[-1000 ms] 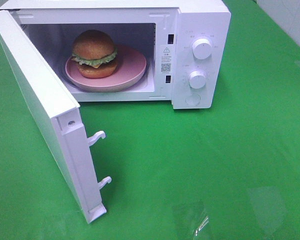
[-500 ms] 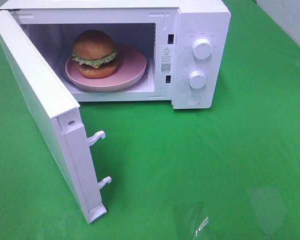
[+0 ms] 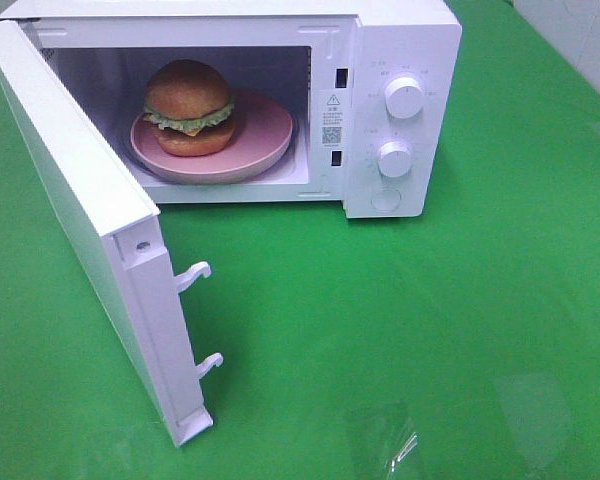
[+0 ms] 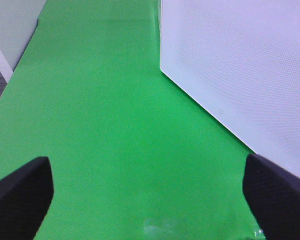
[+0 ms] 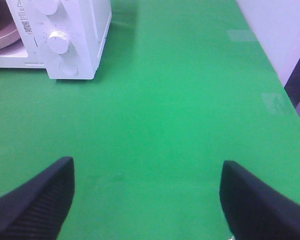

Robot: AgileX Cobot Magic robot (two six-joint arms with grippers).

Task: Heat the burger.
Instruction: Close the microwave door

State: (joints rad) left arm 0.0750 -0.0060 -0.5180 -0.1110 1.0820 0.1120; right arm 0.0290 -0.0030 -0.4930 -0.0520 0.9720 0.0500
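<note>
The burger (image 3: 188,108), with glossy brown buns, green lettuce and yellow cheese, sits on a pink plate (image 3: 265,135) inside the white microwave (image 3: 400,40). The microwave door (image 3: 80,200) stands swung wide open toward the front left. Neither arm shows in the high view. My left gripper (image 4: 147,197) is open over green cloth, with the outer face of the door (image 4: 240,65) ahead of it. My right gripper (image 5: 147,200) is open with nothing between its fingers, well in front of the microwave's control panel (image 5: 65,35).
Two white knobs (image 3: 404,97) and a round button (image 3: 386,199) are on the microwave's right panel. Two latch hooks (image 3: 194,274) stick out from the door's edge. Green cloth (image 3: 460,320) covers the table; its right edge (image 5: 285,95) shows in the right wrist view.
</note>
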